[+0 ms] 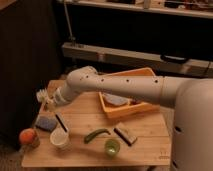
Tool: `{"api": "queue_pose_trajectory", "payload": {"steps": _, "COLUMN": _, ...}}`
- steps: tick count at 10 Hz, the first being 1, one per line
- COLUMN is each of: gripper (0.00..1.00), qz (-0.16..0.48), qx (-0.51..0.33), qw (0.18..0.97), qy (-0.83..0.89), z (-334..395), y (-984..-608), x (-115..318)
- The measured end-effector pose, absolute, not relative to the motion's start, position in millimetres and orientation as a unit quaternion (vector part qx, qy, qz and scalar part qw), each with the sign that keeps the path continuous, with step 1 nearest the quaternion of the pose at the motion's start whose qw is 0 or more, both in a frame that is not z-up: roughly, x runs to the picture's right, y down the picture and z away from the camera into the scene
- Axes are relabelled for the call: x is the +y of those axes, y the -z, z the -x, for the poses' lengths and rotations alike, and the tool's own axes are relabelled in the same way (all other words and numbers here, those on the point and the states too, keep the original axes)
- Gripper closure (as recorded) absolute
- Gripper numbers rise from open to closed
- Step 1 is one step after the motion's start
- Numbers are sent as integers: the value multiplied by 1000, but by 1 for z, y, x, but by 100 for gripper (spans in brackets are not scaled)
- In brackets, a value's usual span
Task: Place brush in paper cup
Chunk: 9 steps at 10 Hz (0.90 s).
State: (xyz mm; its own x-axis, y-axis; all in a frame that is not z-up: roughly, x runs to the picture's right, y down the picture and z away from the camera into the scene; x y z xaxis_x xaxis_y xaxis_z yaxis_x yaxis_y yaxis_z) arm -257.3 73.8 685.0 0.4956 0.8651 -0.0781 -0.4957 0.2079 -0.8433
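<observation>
Camera view: the arm reaches from the right across the worktop point(145, 150) to its left end. There the end effector point(52, 103) is clamped on the brush point(43, 94). The brush is held tilted, its whitish head up and left, its dark handle end slanting down to just above the paper cup point(60, 139). A blue sponge point(46, 122) lies beside the cup, a green cup point(112, 147) farther right, and an orange tray point(131, 108) behind.
</observation>
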Motion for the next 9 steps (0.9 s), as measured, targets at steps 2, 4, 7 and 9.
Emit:
{"api": "queue_pose_trajectory", "payload": {"steps": 2, "gripper": 100, "qz": 446, "qx": -239, "qw": 726, "qy": -466, "z": 261, "y": -688, "x": 73}}
{"api": "queue_pose_trajectory", "payload": {"steps": 4, "gripper": 100, "qz": 445, "qx": -257, "qw": 716, "qy": -472, "z": 263, "y": -682, "x": 78}}
{"api": "queue_pose_trajectory", "payload": {"steps": 7, "gripper": 100, "qz": 434, "qx": -268, "qw": 710, "qy": -485, "z": 261, "y": -679, "x": 89}}
{"api": "queue_pose_trajectory", "payload": {"steps": 9, "gripper": 100, "qz": 420, "qx": -280, "qw": 710, "qy": -492, "z": 260, "y": -681, "x": 96}}
